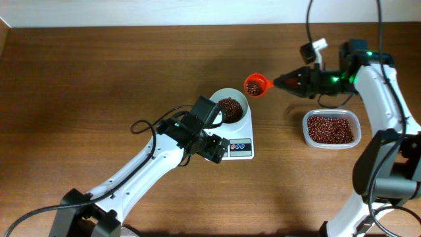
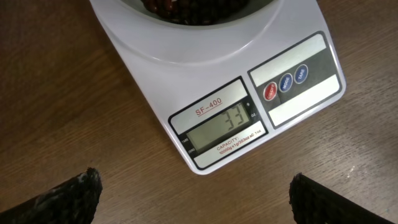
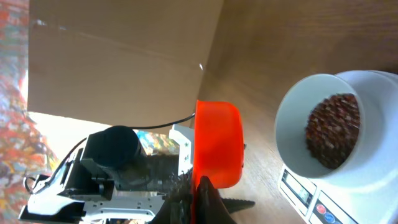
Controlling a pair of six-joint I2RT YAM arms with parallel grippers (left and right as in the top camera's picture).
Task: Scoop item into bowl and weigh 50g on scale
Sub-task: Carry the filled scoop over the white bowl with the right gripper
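Holding left gripper (image 2: 198,200) spread wide before the scale (image 2: 186,68), displaying 33; clamping right gripper (image 1: 279,81) on the orange scoop (image 1: 256,84), hovering beside the bowl (image 3: 289,124) containing beans (image 3: 333,130).

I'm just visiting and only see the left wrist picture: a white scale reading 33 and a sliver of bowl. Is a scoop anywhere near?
Observer: Overhead, the right gripper holds a small orange plastic scoop carrying dark red-brown beans, beside the round white bowl, not over it.
Operator: Where do beans come from?
Observer: A clear rounded-rectangular plastic tub of them sits on the right arm's side of the white digital scale.
Operator: How full is the bowl?
Observer: Its heap leaves bare white wall below the rim.
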